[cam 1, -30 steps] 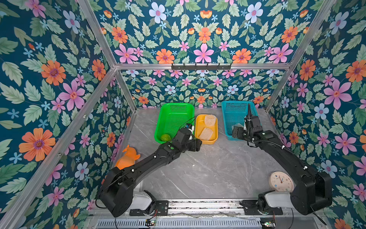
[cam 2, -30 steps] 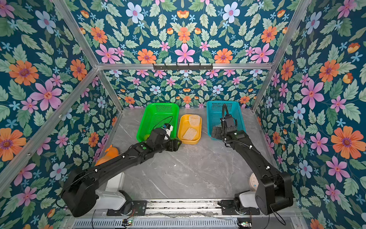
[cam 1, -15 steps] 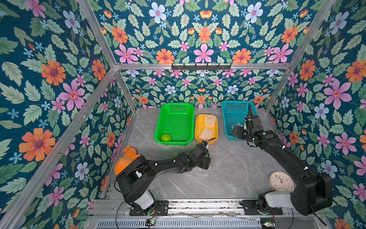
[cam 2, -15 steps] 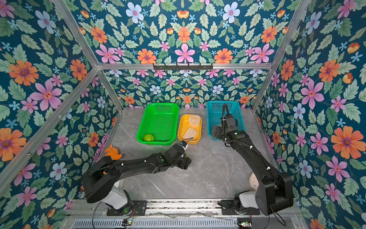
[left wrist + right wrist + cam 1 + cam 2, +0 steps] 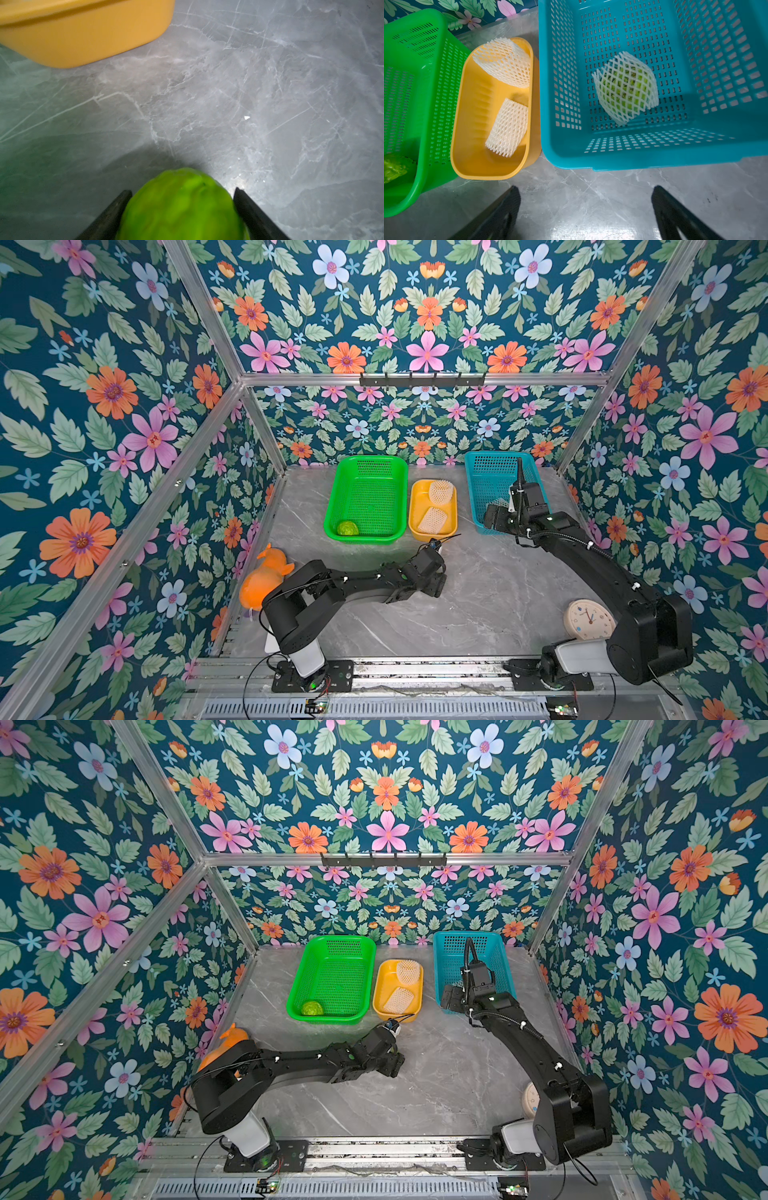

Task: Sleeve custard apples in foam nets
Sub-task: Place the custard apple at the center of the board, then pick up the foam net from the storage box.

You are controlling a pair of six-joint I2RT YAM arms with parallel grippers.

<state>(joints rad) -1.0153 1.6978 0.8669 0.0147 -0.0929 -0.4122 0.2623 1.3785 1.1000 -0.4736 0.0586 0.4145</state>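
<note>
In a top view my left gripper [image 5: 434,583] hangs just before the yellow tub [image 5: 412,510], which holds two foam nets [image 5: 433,520]; a bare custard apple [image 5: 347,528] lies in the green basket [image 5: 330,510] beside that tub; my right gripper [image 5: 492,517] waits on the tub's other side. Left wrist: a second apple [image 5: 180,205] sits between my wide jaws; gripping or merely flanking, I cannot tell. Right wrist: my right jaws gape empty; a netted apple [image 5: 625,87] rests in the blue basket [image 5: 654,162]. I judge fruit two is staged; next, my right must fetch a net from the tub.
</note>
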